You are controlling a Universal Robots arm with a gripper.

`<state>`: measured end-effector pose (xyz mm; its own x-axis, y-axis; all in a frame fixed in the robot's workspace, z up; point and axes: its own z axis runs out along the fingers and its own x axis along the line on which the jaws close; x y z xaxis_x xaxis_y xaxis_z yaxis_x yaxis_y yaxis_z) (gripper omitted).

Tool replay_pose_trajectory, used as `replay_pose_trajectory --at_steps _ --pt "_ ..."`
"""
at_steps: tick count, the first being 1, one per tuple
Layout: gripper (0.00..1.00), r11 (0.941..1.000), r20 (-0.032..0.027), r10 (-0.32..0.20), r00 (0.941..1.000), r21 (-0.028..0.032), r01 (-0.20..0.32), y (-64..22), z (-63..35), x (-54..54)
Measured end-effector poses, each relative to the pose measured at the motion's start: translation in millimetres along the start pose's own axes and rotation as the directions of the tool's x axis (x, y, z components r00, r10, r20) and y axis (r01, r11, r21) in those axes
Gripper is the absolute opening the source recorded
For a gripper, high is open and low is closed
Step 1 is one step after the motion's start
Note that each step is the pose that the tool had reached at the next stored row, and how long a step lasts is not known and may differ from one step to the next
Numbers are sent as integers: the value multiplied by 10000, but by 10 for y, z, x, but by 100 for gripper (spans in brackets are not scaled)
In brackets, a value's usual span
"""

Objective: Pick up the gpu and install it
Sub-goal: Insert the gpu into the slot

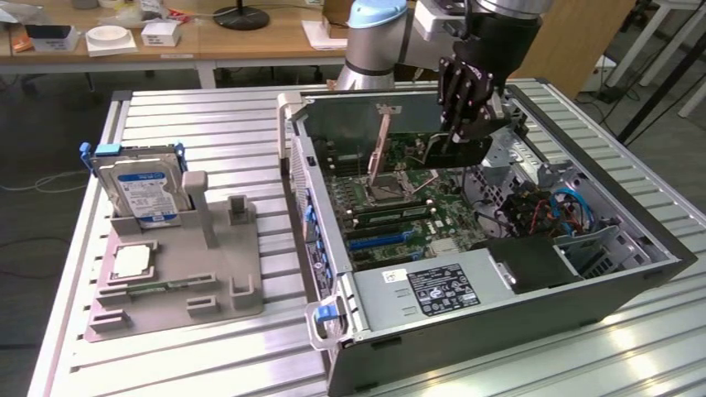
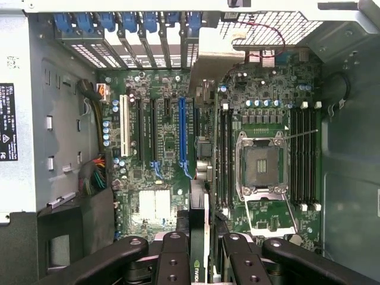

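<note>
Where the slatted metal table (image 1: 198, 124) runs to the exterior view's left, a grey holder tray (image 1: 221, 281) carries a silver hard drive (image 1: 141, 188) with a blue label, standing upright at the tray's far end. A small square CPU chip (image 1: 131, 261) lies flat on the tray nearer the lower left of the frame. Just right of the tray sits the open computer case (image 1: 497, 347), its side off and the green motherboard (image 1: 398, 211) exposed. A boxy power supply (image 1: 436, 289) with a black label fills the case's near end. In the upper middle-right of the frame the gripper (image 1: 472, 116) hangs from the arm (image 1: 369, 41). Its black fingers are partway closed and clamped on the gpu (image 1: 455, 151), a dark card held on edge above the motherboard, just right of the CPU socket (image 1: 392, 190) in the frame. In the wrist view the card runs edge-on between the fingers (image 2: 172, 255) and shows a green logo. The motherboard's long blue slot (image 2: 183, 133) and the empty socket lie beneath it.
</note>
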<state>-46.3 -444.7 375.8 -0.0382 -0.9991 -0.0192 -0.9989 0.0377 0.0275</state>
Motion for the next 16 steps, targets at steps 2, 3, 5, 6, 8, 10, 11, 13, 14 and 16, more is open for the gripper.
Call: replay_pose_trajectory --at_steps 2,3,5,6,8,10,11,13,14,16 --pt "26 10000 0 0 10000 0 0 0 0 0" --pt "26 10000 0 0 10000 0 0 0 0 0" --pt "26 10000 0 0 10000 0 0 0 0 0" --pt "26 10000 0 0 10000 0 0 0 0 0" --pt "26 10000 0 0 10000 0 0 0 0 0" --pt "26 10000 2 0 10000 1 0 1 6 0" --pt "26 10000 2 1 10000 1 -1 4 11 0" --pt "26 10000 -3 2 10000 1 -2 10 27 1" --pt "26 10000 -6 0 10000 0 0 11 39 1" --pt "26 10000 -9 0 10000 0 0 15 64 2"
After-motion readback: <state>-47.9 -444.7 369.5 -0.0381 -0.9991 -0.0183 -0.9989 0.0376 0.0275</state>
